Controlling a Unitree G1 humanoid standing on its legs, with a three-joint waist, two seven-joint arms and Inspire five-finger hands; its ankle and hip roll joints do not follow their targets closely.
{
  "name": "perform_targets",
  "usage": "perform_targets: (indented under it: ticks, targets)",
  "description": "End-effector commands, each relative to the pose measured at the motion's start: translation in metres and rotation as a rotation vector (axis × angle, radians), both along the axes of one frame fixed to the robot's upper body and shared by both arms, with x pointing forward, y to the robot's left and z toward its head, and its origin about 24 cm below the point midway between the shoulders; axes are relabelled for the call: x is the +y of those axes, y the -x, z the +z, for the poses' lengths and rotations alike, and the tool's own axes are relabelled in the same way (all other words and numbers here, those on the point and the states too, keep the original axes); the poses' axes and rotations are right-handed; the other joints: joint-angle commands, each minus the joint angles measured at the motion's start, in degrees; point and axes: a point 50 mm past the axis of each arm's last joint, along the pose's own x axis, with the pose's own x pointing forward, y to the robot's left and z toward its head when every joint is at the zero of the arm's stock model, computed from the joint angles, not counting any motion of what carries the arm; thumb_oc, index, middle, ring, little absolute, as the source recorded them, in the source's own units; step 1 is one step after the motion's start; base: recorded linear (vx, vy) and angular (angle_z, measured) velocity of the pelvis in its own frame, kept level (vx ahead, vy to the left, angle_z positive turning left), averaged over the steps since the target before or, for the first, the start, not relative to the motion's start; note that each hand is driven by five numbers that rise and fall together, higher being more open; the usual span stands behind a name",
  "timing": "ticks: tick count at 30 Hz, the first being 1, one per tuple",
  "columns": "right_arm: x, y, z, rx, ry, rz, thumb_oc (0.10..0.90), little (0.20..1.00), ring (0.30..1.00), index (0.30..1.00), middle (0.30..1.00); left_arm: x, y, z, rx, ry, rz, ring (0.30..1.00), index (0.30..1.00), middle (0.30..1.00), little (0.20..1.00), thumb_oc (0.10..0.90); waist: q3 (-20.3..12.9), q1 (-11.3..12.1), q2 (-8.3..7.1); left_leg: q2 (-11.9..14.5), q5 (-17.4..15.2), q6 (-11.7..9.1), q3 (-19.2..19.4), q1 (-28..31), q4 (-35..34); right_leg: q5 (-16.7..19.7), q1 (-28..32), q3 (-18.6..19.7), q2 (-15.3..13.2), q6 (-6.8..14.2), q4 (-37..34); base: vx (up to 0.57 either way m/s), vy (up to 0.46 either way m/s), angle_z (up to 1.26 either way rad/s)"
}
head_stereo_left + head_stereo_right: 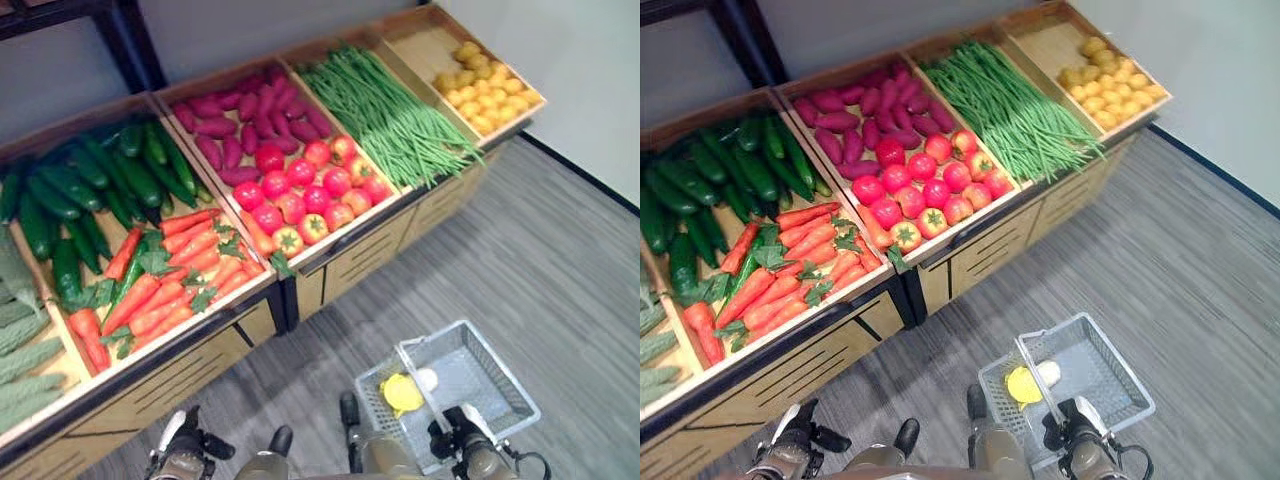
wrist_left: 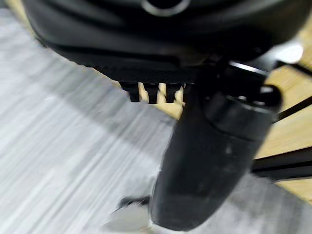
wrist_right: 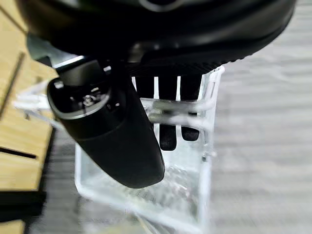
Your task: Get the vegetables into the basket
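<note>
Right hand (image 3: pixel 161 105) hooked round basket handle (image 3: pixel 180 107); left hand (image 2: pixel 204 161) empty, fingers spread.
Tomatoes (image 1: pixel 305 190) look firm, smooth, slippery: grasp one round its middle; basket (image 1: pixel 480 385) light, rigid.

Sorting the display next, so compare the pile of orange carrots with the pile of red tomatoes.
The orange carrots are long, tapered and carry green leafy tops; the red tomatoes are round, with small green stems at most. The carrots lie slanted and overlapping in the crate in front of the dark green cucumbers, the tomatoes sit in rows in front of the purple sweet potatoes. Both fill the front halves of neighbouring wooden crates.
</note>
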Motion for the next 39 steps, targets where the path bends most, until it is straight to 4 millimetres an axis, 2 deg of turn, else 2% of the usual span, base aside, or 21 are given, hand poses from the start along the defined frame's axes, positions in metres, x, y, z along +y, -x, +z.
perform_targets:
  ticks: [1, 2, 5, 7, 12, 18, 19, 20, 21, 23, 25, 26, 27, 28, 31, 32, 33, 34, 36, 37, 39]
  targets:
    - [-0.029, 0.007, 0.008, -0.018, 0.056, -0.044, 0.4, 0.3, 0.3, 0.3, 0.3, 0.005, -0.027, 0.01, -0.084, -0.017, -0.042, 1.0, 1.0, 1.0, 1.0, 0.9, 0.9, -1.5, -1.62, -0.3, 0.1, -1.7, 4.2, -2.5, 3.4, -5.0, 1.9, 0.2, -4.7, 5.9, 3.1, 0.08, -0.289, 0.58]
    - [-0.032, 0.009, 0.008, -0.017, 0.06, -0.055, 0.4, 0.3, 0.3, 0.3, 0.3, 0.003, -0.03, 0.01, -0.091, -0.009, -0.056, 1.0, 1.0, 1.0, 1.0, 0.9, 1.0, -1.6, -1.36, 0.1, 0.7, -1.8, 5.0, -3.3, 3.5, -5.2, 2.2, -1.2, -4.9, 5.6, 3.0, 0.02, -0.247, 0.87]
    - [-0.044, 0.018, 0.009, -0.006, 0.076, -0.119, 0.4, 0.3, 0.3, 0.3, 0.3, -0.008, -0.039, 0.01, -0.112, 0.008, -0.111, 1.0, 1.0, 1.0, 1.0, 0.9, 1.4, -3.2, -0.08, 4.1, 2.8, -1.9, 19.0, -5.0, 2.2, -6.2, 3.9, -6.8, -6.5, 5.2, 2.3, 0.01, -0.155, 1.02]
    - [-0.046, 0.024, 0.008, 0.011, 0.076, -0.146, 0.4, 0.3, 0.3, 0.3, 0.3, -0.009, -0.04, 0.01, -0.115, 0.008, -0.12, 1.0, 1.0, 1.0, 1.0, 0.9, 1.1, -3.4, 0.48, 5.4, 3.6, -2.2, 23.6, -4.4, 1.1, -6.4, 4.5, -8.6, -6.7, 5.1, 2.1, 0.03, -0.05, 1.17]
    - [-0.045, 0.036, 0.003, 0.051, 0.071, -0.172, 0.4, 0.3, 0.3, 0.3, 0.3, -0.011, -0.038, 0.009, -0.108, 0.013, -0.123, 1.0, 1.0, 1.0, 1.0, 0.9, -0.2, -3.1, 1.4, 5.8, 5.2, -2.6, 24.1, -3.3, -1.9, -7.3, 5.5, -11.1, -6.9, 5.3, 2.7, 0.05, 0.006, 0.38]
    - [-0.032, 0.049, -0.006, 0.125, 0.034, -0.177, 0.4, 0.3, 0.3, 0.3, 0.3, -0.013, -0.026, 0.004, -0.079, 0.041, -0.068, 1.0, 1.0, 1.0, 1.0, 0.9, -1.2, -2.5, 1.69, 3.6, 5.0, -1.2, 22.6, -0.7, -5.9, -7.2, 6.5, -11.5, -9.0, 6.8, 4.0, 0.05, 0.149, 0.14]
    - [-0.029, 0.051, -0.008, 0.134, 0.025, -0.169, 0.4, 0.3, 0.3, 0.3, 0.3, -0.011, -0.023, 0.003, -0.084, 0.046, -0.009, 1.0, 1.0, 1.0, 1.0, 0.9, -1.3, -2.3, 1.58, 3.2, 4.9, -1.0, 22.4, -0.6, -6.0, -7.1, 6.7, -11.4, -9.3, 7.0, 4.0, 0.06, 0.212, 0.06]
    - [-0.021, 0.056, -0.012, 0.154, 0.005, -0.155, 0.4, 0.3, 0.3, 0.3, 0.3, 0.004, -0.003, 0.002, -0.099, 0.062, 0.269, 1.0, 1.0, 1.0, 1.0, 0.9, -1.9, -2.0, 1.03, 2.5, 4.8, -0.7, 22.6, 0.1, -6.8, -6.5, 7.5, -11.1, -10.0, 7.4, 3.2, 0.09, 0.206, 0.03]
    - [-0.017, 0.063, -0.015, 0.19, 0.0, -0.155, 0.4, 0.3, 0.3, 0.3, 0.3, 0.021, 0.003, 0.007, -0.262, 0.094, 0.723, 1.0, 1.0, 1.0, 1.0, 0.9, -2.5, -1.3, 0.81, 2.0, 4.8, -0.6, 22.3, 0.6, -7.6, -6.0, 8.3, -11.2, -10.5, 7.6, 2.0, 0.1, 0.177, 0.02]
    - [-0.017, 0.065, -0.016, 0.201, -0.003, -0.162, 0.4, 0.3, 0.3, 0.3, 0.3, 0.047, 0.01, 0.018, -0.466, 0.078, 1.186, 1.0, 1.0, 1.0, 1.0, 0.9, -3.0, -0.9, 0.77, 1.8, 4.5, -0.7, 22.4, 1.5, -8.2, -5.9, 9.0, -11.3, -10.9, 7.9, 1.1, 0.07, 0.084, -0.01]
    - [-0.017, 0.067, -0.016, 0.213, -0.002, -0.147, 0.4, 0.3, 0.3, 0.3, 0.3, 0.072, 0.038, 0.026, -0.512, -0.014, 1.431, 1.0, 1.0, 1.0, 1.0, 0.9, -3.7, -1.1, 0.7, 1.8, 4.2, -0.9, 23.1, 2.3, -8.5, -5.7, 9.5, -11.0, -11.1, 8.1, 0.4, 0.05, 0.057, 0.0]
    - [-0.017, 0.067, -0.016, 0.212, -0.003, -0.146, 0.4, 0.3, 0.3, 0.3, 0.3, 0.073, 0.038, 0.027, -0.514, -0.014, 1.432, 1.0, 1.0, 1.0, 1.0, 0.9, -3.8, -1.2, 0.63, 1.8, 4.4, -0.9, 23.1, 2.1, -8.6, -5.4, 9.4, -11.0, -11.1, 8.1, 0.2, 0.06, 0.047, -0.1]
    - [-0.017, 0.071, -0.017, 0.231, -0.002, -0.127, 0.4, 0.3, 0.3, 0.3, 0.3, 0.094, 0.073, 0.036, -0.471, -0.132, 1.555, 1.0, 1.0, 1.0, 1.0, 0.9, -4.6, -1.1, 0.42, 1.9, 4.2, -1.2, 23.6, 2.7, -8.8, -5.2, 9.8, -10.6, -11.1, 8.3, -0.5, 0.04, 0.026, -0.13]
    - [-0.018, 0.073, -0.017, 0.236, -0.001, -0.124, 0.4, 0.3, 0.3, 0.3, 0.3, 0.103, 0.086, 0.043, -0.471, -0.176, 1.621, 1.0, 1.0, 1.0, 1.0, 0.9, -4.9, -0.8, 0.46, 2.0, 4.1, -1.3, 23.7, 2.9, -8.8, -5.1, 10.0, -10.6, -11.1, 8.3, -0.8, 0.06, 0.028, -0.17]
    - [-0.017, 0.076, -0.017, 0.242, -0.005, -0.116, 0.4, 0.3, 0.3, 0.3, 0.3, 0.126, 0.095, 0.061, -0.541, -0.263, 1.704, 1.0, 1.0, 1.0, 1.0, 0.9, -5.3, -0.7, 0.28, 2.2, 4.1, -1.5, 23.9, 3.2, -8.9, -4.8, 10.5, -10.4, -11.1, 8.3, -1.7, 0.02, 0.001, -0.18]
    - [-0.017, 0.076, -0.017, 0.238, -0.004, -0.12, 0.4, 0.3, 0.3, 0.3, 0.3, 0.145, 0.085, 0.077, -0.643, -0.301, 1.695, 1.0, 1.0, 1.0, 1.0, 0.9, -5.6, -0.7, 0.42, 2.3, 4.1, -1.7, 24.1, 3.3, -9.0, -4.5, 10.7, -10.5, -11.1, 8.4, -2.3, 0.0, 0.001, -0.11]
    - [-0.017, 0.076, -0.017, 0.238, -0.005, -0.12, 0.4, 0.3, 0.3, 0.3, 0.3, 0.145, 0.085, 0.077, -0.644, -0.303, 1.695, 1.0, 1.0, 1.0, 1.0, 0.9, -5.6, -0.7, 0.36, 2.3, 4.1, -1.7, 24.1, 3.3, -9.0, -4.5, 10.7, -10.5, -11.1, 8.4, -2.4, -0.02, -0.005, -0.06]
    - [-0.021, 0.074, -0.015, 0.214, 0.004, -0.122, 0.4, 0.3, 0.3, 0.3, 0.3, 0.174, 0.064, 0.106, -0.733, -0.374, 1.517, 1.0, 1.0, 1.0, 1.0, 0.9, -5.4, -0.7, 0.59, 2.4, 4.4, -2.0, 24.0, 3.2, -9.0, -4.2, 10.9, -10.7, -11.0, 8.4, -2.8, 0.0, 0.0, 0.0]
    - [-0.025, 0.073, -0.013, 0.198, 0.018, -0.12, 0.4, 0.3, 0.3, 0.3, 0.3, 0.201, 0.034, 0.146, -0.842, -0.486, 1.278, 1.0, 1.0, 1.0, 1.0, 0.9, -5.2, -0.7, 0.91, 2.4, 4.4, -2.2, 23.8, 3.3, -9.0, -4.2, 11.3, -10.9, -10.9, 8.6, -3.2, -0.03, -0.02, 0.04]
    - [-0.024, 0.074, -0.014, 0.188, 0.023, -0.126, 0.4, 0.3, 0.3, 0.3, 0.3, 0.212, -0.017, 0.204, -1.029, -0.675, 0.946, 1.0, 1.0, 1.0, 1.0, 0.9, -5.2, -0.4, 0.8, 2.4, 4.7, -2.4, 23.3, 3.1, -9.0, -4.0, 11.5, -11.4, -10.9, 8.8, -3.5, -0.05, -0.037, 0.13]
    - [-0.026, 0.077, -0.014, 0.181, 0.025, -0.16, 0.4, 0.3, 0.3, 0.3, 0.3, 0.196, -0.052, 0.244, -1.182, -0.805, 0.689, 1.0, 1.0, 1.0, 1.0, 0.9, -5.2, 0.1, 0.52, 2.3, 5.1, -2.5, 22.5, 2.5, -9.0, -3.7, 11.5, -12.0, -11.0, 8.9, -3.9, -0.05, -0.043, 0.16]
